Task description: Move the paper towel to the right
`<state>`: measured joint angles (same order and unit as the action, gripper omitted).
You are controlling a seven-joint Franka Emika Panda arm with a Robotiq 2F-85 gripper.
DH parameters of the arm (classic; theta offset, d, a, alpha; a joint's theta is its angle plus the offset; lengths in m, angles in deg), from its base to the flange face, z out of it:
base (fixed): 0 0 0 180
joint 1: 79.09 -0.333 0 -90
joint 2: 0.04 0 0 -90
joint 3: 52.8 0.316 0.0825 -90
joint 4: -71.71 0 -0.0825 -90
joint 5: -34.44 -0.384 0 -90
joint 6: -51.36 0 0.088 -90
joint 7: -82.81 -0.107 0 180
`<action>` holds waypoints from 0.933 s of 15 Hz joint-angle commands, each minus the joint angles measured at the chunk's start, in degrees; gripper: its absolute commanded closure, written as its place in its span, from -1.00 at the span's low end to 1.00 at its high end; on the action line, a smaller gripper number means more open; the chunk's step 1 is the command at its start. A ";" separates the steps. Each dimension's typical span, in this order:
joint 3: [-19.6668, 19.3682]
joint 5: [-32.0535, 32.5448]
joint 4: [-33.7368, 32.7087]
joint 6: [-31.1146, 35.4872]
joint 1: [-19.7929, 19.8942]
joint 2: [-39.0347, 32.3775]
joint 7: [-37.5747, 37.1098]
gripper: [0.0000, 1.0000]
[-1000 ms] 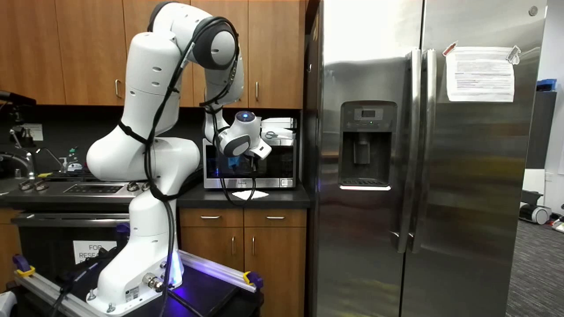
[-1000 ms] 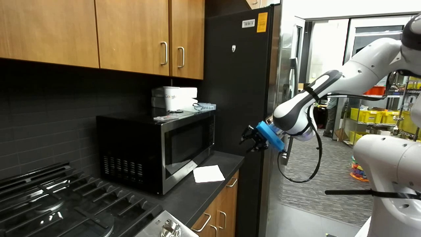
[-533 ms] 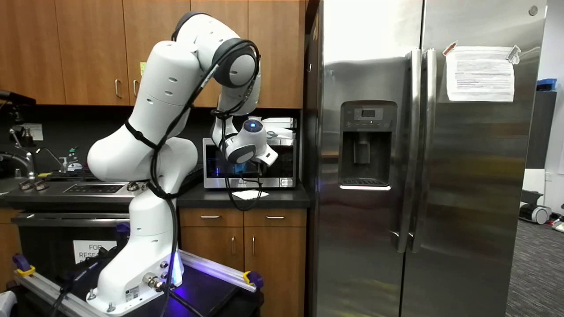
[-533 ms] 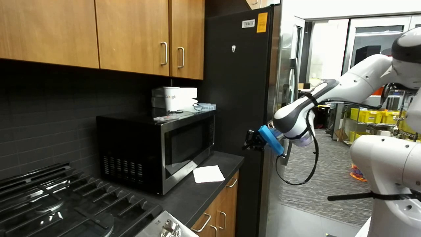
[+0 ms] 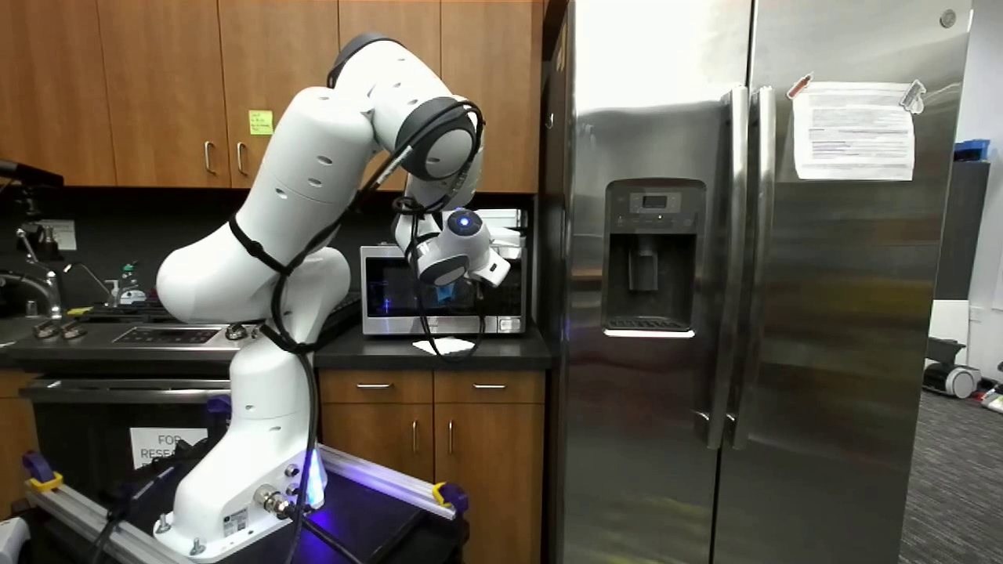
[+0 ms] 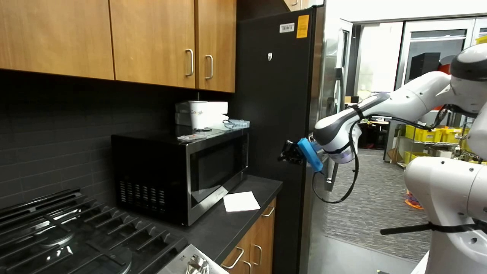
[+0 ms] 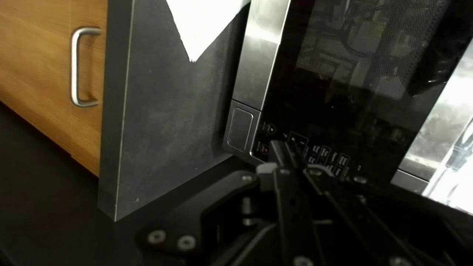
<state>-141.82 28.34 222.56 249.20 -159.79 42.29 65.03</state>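
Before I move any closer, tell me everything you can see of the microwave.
The microwave is boxy, with a black side, vent slots, and a silver, metal-looking front framing a dark, glossy window. Printed keys and a rectangular button sit toward the refrigerator. The door looks shut. It stands upright on the dark counter; a white cup and white boxes rest on top. In an exterior view, a gap separates it from the gripper. I cannot tell whether the white sheet touches it.
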 commanded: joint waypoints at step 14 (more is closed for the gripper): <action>-12.67 -0.05 -21.94 0.02 -26.19 15.40 10.32 1.00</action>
<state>-152.51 28.46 204.14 249.16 -182.38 53.92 72.20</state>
